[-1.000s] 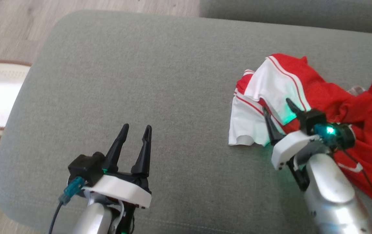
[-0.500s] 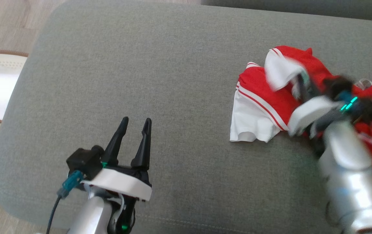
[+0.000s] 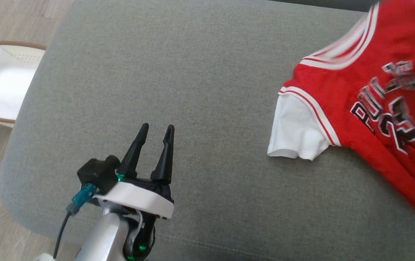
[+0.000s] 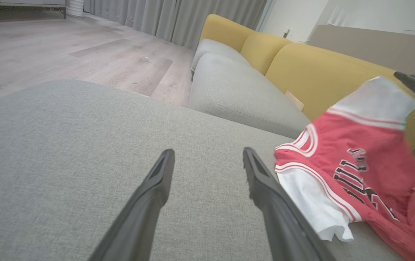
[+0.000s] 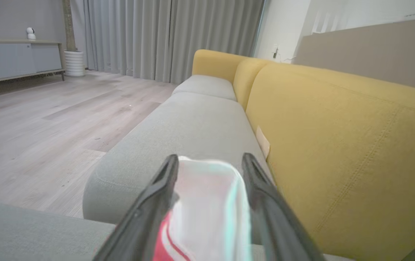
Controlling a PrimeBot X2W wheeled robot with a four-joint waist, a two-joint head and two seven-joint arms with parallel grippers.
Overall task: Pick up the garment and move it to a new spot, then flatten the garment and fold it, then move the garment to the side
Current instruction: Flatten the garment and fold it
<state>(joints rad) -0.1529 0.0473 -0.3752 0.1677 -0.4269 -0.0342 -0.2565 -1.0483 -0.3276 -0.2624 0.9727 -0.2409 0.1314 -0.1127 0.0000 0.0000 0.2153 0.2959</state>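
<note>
One red jersey (image 3: 370, 108) with white sleeves, at the right of the grey seat cushion (image 3: 200, 65). Its near sleeve lies flat; its far part is raised. Broad bare cushion left of it, up to the rounded left edge.

Left gripper (image 3: 158, 126): near-left, jaws apart, empty.

Right gripper (image 5: 210, 156): jaws apart, blurred white sleeve between them; cannot tell if clamped.

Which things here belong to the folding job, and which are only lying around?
Belong to the job:
- red jersey
- grey cushion under it
- right hand, fingers apart around the white sleeve
- left hand, open and empty

Just lying about:
- white basket on the floor
- yellow sofa
- curtains
- cabinet
</note>
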